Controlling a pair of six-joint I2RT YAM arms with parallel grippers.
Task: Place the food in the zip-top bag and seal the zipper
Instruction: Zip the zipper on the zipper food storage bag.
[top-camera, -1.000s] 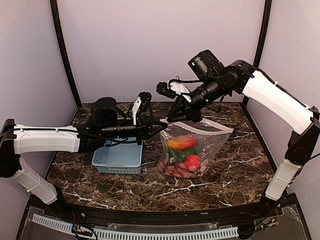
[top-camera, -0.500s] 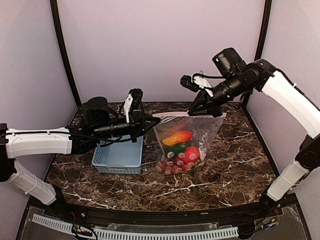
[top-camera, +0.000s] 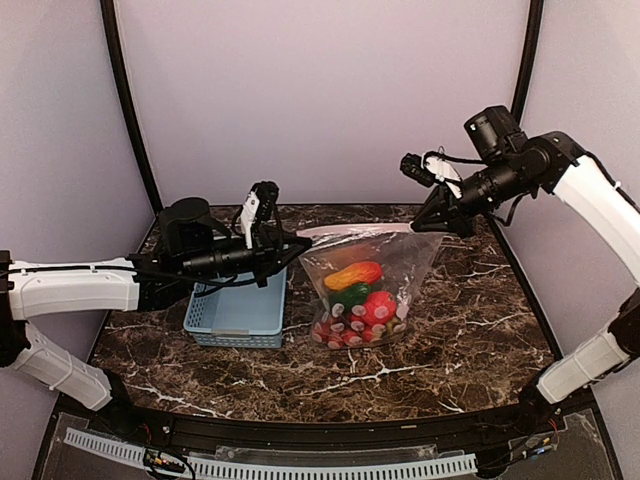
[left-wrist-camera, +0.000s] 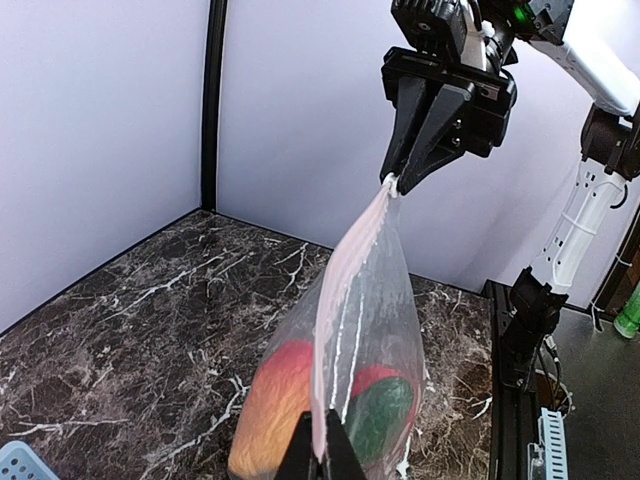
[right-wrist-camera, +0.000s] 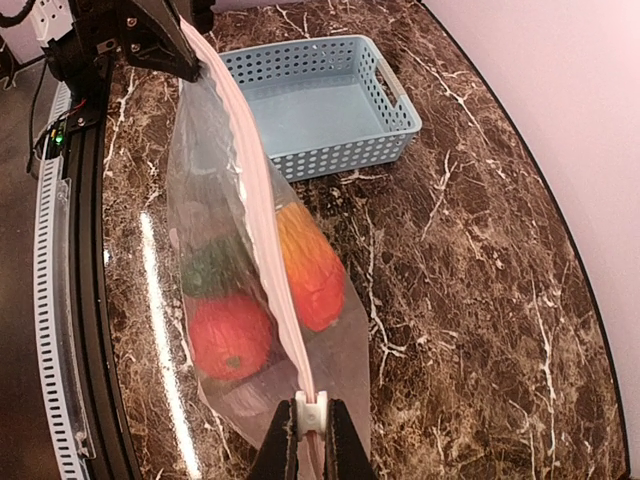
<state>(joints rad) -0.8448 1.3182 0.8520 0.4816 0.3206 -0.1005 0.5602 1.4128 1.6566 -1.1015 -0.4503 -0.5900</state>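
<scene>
the left pincer (top-camera: 298, 241) and right pincer (top-camera: 432, 224) each clamp tight on one end of the zipper (top-camera: 362, 231). the zip-top bag (top-camera: 405, 272) stretches between them, food (top-camera: 358, 302) inside.

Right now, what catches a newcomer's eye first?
The clear zip-top bag is stretched mid-table between the left gripper and right gripper, each pinching one end of its mouth edge. Toy produce sits bunched at its bottom, and a light blue basket stands left of it.

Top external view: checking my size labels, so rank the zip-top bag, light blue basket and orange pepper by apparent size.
1. zip-top bag
2. light blue basket, part hidden behind the left arm
3. orange pepper
</scene>
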